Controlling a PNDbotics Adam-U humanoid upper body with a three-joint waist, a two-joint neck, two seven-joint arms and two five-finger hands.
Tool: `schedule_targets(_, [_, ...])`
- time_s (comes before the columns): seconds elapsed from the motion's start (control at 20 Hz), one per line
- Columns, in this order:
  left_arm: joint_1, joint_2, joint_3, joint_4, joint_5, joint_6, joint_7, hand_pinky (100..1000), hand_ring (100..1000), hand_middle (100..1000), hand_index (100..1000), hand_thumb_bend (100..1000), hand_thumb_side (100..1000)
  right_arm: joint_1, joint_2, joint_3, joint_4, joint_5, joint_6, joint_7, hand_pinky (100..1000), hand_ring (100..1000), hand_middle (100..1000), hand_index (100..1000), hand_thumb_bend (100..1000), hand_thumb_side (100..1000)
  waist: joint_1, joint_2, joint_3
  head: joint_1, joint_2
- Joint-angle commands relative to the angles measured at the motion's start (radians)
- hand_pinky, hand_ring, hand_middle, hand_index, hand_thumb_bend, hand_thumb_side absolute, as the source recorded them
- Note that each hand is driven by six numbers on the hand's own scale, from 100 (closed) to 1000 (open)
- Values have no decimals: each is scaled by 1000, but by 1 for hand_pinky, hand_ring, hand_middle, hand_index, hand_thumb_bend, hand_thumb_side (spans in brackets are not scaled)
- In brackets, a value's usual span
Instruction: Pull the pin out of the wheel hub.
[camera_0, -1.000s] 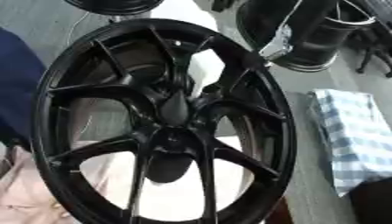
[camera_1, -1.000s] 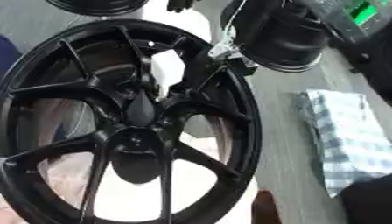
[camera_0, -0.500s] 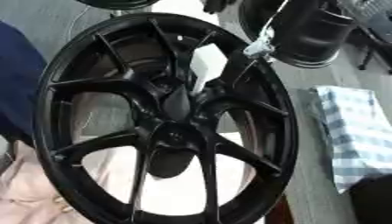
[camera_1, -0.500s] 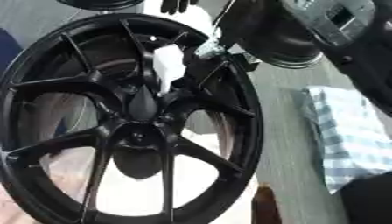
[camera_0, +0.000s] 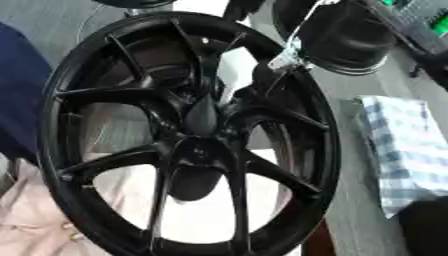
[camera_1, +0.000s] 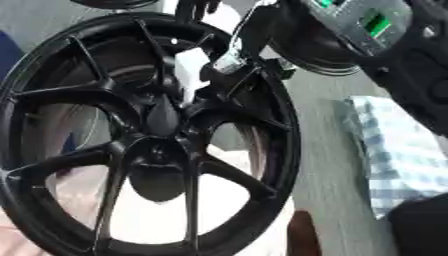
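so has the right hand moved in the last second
Yes. The right hand has come down from the upper right, crossing the wheel's rim toward the hub.

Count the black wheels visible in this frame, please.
2, possibly more. A large spoked wheel fills the foreground. A second wheel lies behind it at upper right. A dark curved edge at the top may be another.

Even, soft daylight, no hard shadows. Whole frame is mostly clear. The black wheel (camera_0: 188, 135) shows faint sheen on its spokes; bright white washes out at upper centre.
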Motion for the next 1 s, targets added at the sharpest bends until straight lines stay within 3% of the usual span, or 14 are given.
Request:
schedule_targets(0.05, [-11, 9, -1, -8, -1, -2, -4, 599, 564, 491, 687, 100, 906, -17, -14, -7, -14, -8, -1, 6, 831, 802, 731, 814, 556, 367, 10, -19, 2, -3, 3])
schedule_targets(1.0, [-24, 2, -6, -12, -3, 1, -11, 598, 565, 491, 687, 100, 905, -1, 16, 21, 39, 30, -8, -26, 815, 772, 695, 776, 531, 301, 10, -10, 17, -13, 4])
